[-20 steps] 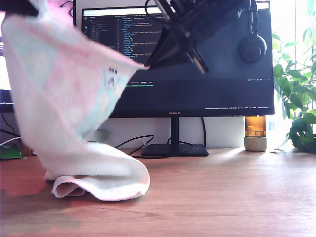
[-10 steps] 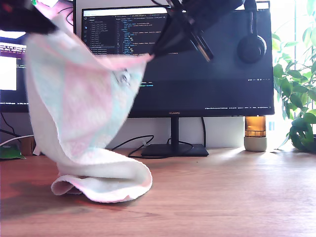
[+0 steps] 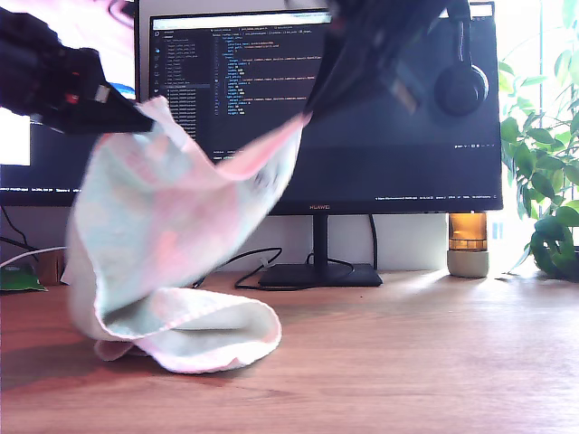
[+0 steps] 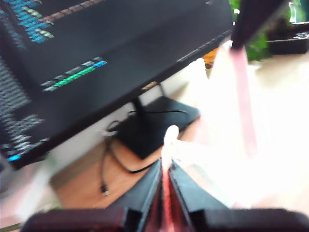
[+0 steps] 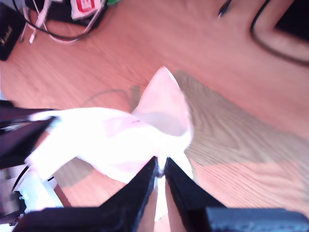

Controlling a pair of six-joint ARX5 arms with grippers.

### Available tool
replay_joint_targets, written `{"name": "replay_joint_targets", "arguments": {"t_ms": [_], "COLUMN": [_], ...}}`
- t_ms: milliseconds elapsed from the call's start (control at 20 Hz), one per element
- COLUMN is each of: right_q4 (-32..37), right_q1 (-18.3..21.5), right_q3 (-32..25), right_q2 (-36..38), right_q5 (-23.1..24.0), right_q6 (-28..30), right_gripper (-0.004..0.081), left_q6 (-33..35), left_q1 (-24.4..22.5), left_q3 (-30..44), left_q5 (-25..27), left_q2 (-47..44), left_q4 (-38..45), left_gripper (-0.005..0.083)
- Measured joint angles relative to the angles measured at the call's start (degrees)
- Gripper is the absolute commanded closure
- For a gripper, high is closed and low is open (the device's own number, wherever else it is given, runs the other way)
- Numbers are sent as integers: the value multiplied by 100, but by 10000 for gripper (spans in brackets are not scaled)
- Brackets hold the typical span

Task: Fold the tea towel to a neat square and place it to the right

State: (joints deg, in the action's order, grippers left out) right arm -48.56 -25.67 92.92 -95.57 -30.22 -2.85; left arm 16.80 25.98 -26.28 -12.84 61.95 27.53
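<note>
Exterior view shows the tea towel (image 3: 172,235) hanging mid-frame, its hem curled on the counter (image 3: 407,362); my first gripper (image 4: 165,166) and my second gripper (image 5: 161,166) each pinch a corner, and a thin pinch could slip.

The first gripper (image 4: 165,169) is raised at the exterior view's left, its jaws pinched shut on a towel (image 3: 172,235) corner. The second gripper (image 5: 161,166) hangs from higher up, nearer the middle, angled downward, jaws likewise closed on the cloth's edge.
</note>
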Motion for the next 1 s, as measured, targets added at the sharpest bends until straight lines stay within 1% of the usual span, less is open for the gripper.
{"name": "replay_joint_targets", "arguments": {"t_ms": [150, 250, 400, 550, 650, 800, 900, 1000], "right_q4": [-26, -96, -205, -37, 11, -68, -219, -385], "right_q1": [-28, -59, -70, -72, -72, -107, -203, -302], "right_q3": [0, 20, 37, 35, 35, 37, 39, 39], "right_q2": [638, 905, 1023, 1115, 1296, 1550, 1558, 1547], "right_q5": [127, 251, 431, 588, 640, 699, 992, 1187], "right_q6": [24, 24, 35, -7, -20, -39, -26, -2], "right_gripper": [783, 783, 783, 783, 783, 783, 783, 783], "left_q6": [-9, -9, -11, -11, -9, -11, -129, -164], "left_q1": [-107, -173, -192, -192, -192, -192, -146, 17], "left_q3": [-809, -1237, -1690, -2120, -2341, -2417, -2417, -2417], "left_q5": [-391, -625, -916, -1049, -1154, -1366, -1633, -1784], "left_q2": [387, 695, 1069, 1165, 1165, 1165, 1165, 1161], "left_q4": [0, -15, -243, -396, -391, -428, -501, -601], "left_gripper": [795, 795, 795, 795, 795, 795, 795, 795]}}
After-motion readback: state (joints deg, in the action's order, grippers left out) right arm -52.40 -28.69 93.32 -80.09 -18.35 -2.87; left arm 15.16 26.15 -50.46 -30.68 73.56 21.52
